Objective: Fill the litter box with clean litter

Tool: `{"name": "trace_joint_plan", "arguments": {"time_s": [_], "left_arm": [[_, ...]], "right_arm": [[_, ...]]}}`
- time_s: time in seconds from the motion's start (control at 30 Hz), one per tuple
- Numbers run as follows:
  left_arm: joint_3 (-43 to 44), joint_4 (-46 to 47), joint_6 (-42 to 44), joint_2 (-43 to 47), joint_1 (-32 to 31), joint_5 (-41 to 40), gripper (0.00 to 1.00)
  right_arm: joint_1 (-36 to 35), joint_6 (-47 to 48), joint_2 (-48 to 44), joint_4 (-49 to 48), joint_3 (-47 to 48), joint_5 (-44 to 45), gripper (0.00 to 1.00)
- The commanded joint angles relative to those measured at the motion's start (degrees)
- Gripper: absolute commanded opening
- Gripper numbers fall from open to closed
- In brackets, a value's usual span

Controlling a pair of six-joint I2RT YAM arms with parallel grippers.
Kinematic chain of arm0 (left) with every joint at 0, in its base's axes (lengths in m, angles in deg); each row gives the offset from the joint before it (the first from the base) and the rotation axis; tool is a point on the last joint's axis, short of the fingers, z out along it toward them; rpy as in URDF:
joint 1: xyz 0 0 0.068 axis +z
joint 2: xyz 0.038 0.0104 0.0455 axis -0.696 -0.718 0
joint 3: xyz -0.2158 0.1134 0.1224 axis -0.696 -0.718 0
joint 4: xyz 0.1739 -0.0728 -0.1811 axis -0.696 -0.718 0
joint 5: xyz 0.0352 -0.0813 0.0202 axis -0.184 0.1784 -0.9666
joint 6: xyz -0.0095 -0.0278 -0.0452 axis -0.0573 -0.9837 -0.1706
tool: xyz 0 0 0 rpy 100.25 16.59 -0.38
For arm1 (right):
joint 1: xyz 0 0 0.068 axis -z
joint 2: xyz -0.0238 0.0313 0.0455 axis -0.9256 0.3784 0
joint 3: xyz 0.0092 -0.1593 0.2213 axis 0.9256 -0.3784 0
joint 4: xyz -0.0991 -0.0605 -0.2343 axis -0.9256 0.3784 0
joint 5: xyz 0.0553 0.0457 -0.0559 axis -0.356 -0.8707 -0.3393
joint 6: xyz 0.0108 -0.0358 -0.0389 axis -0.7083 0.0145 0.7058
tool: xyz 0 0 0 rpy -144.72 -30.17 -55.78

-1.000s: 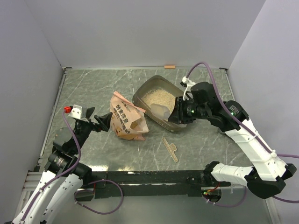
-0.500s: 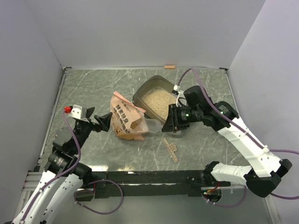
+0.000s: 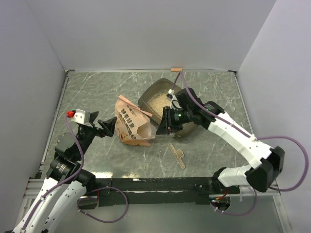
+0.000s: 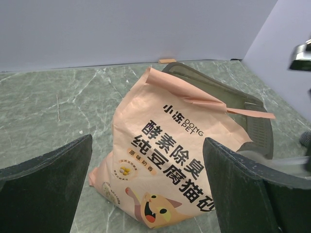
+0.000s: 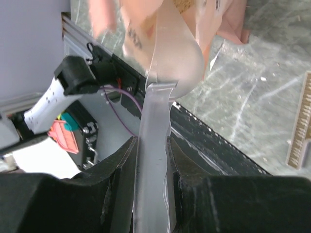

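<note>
- Some clean litter already lies in the litter box as a pale bed over the part of its floor that shows. The right arm hides the rest, so I cannot tell how full it is.
- The litter box sits toward the far middle of the table, just beside the orange bag. The bag slumps upright on the box's left with its torn top open.
- The right fingers are clamped on the handle of a translucent scoop. Its bowl points at the bag's mouth, and I cannot tell whether it holds any granules.
- The left fingers stand wide apart with nothing between them. They face the printed side of the bag and do not touch it.
- By my reading the filling is partway through. One scoop run looks to be at the collecting end, and the bag looks plump enough for many more loads.
- What is left, as far as I can judge, is to dip the scoop, carry it across, tip it into the box and repeat.
- A tan strip lies on the table nearer the arms, apart from both box and bag.
</note>
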Motion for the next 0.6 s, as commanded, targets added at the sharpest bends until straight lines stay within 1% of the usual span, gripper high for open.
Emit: {"name": "trace_joint_plan", "arguments": {"time_s": [0.0, 0.17, 0.37, 0.57], "left_arm": [[1.32, 2.61, -0.15, 1.11, -0.14, 0.5, 0.99], [1.24, 2.61, -0.23, 1.11, -0.23, 0.24, 0.99], [1.24, 2.52, -0.06, 0.93, -0.23, 0.06, 0.99], [1.32, 2.35, 0.2, 0.58, -0.23, -0.2, 0.99]], "right_arm": [[-0.29, -5.6, 4.41, -7.51, -2.43, -1.59, 0.0], [-0.2, -11.31, 9.95, -14.44, -5.77, -4.21, 0.0], [-0.2, -15.18, 19.44, -20.34, -7.52, -7.03, 0.0], [-0.11, -18.88, 23.23, -33.34, -12.09, -10.02, 0.0]]}}
